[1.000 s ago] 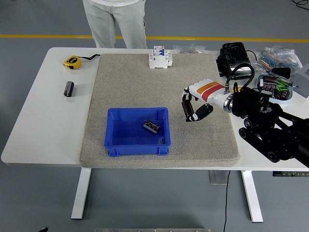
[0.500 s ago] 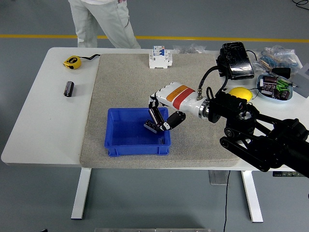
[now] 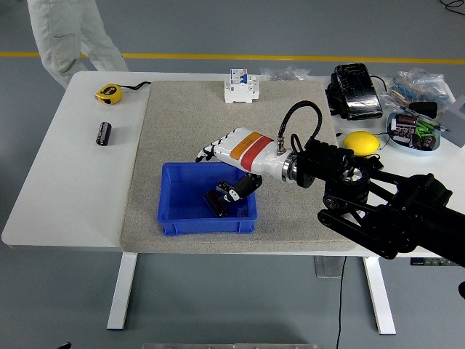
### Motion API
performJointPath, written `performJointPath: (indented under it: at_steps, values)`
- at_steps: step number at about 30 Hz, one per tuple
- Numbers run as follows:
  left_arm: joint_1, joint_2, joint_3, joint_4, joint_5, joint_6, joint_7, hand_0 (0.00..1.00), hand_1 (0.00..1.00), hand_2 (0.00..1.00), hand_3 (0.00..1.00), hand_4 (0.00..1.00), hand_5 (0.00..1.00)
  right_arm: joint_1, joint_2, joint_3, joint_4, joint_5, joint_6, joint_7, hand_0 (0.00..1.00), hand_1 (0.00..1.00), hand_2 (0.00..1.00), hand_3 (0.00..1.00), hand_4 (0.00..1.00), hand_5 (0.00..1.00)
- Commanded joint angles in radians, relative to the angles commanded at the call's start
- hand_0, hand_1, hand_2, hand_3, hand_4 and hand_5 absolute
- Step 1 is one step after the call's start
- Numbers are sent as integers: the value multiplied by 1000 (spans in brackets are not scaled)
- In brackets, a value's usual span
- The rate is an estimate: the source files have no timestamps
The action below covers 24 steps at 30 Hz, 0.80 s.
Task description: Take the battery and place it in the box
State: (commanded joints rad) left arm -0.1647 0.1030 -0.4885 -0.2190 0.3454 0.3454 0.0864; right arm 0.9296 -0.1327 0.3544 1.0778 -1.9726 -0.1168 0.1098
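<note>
A blue box (image 3: 171, 212) stands on the grey mat near the table's front edge. A small dark battery pack (image 3: 222, 198) and a black battery lie inside it toward the right wall. My right hand (image 3: 222, 173), white with an orange and red band, reaches in from the right over the box. Its fingers (image 3: 206, 154) are spread above the box's far rim and the thumb (image 3: 249, 183) points down beside the pack. The hand holds nothing. A black cylindrical battery (image 3: 104, 134) lies on the bare table at the left. The left arm is out of view.
A yellow tape measure (image 3: 108, 92) lies at the far left. A white circuit breaker (image 3: 240, 86) stands at the mat's far edge. A black device (image 3: 355, 90), a yellow object (image 3: 361, 142) and a bowl of parts (image 3: 414, 131) are at the right. A person's legs (image 3: 69, 36) show at the top left.
My right hand moved left from the mat to above the box and spread its fingers. The black battery it held now lies in the box beside the pack. The person walked off to the left.
</note>
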Motion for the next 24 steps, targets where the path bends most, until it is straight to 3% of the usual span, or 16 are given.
performJointPath:
  at_steps: [1, 12, 18, 24]
  values:
    - [-1, 0, 0, 0, -1, 0, 0, 691, 647, 755, 686, 699, 530, 1, -1, 3, 0, 0, -1, 0, 696, 705, 838, 869, 959, 321]
    - [-3, -1, 2, 1, -6, 0, -2, 692, 646, 754, 686, 699, 530, -6, -15, 64, -13, -12, 10, -2, 702, 708, 837, 874, 958, 322]
    - [-1, -1, 5, 2, -14, 1, -4, 692, 646, 753, 686, 699, 531, -21, -44, 157, -50, -15, 11, -4, 712, 711, 832, 875, 960, 328]
    - [1, -2, 7, 3, -19, 1, -6, 692, 644, 753, 685, 700, 530, -70, -89, 208, -95, 184, -40, -8, 703, 704, 818, 865, 980, 357]
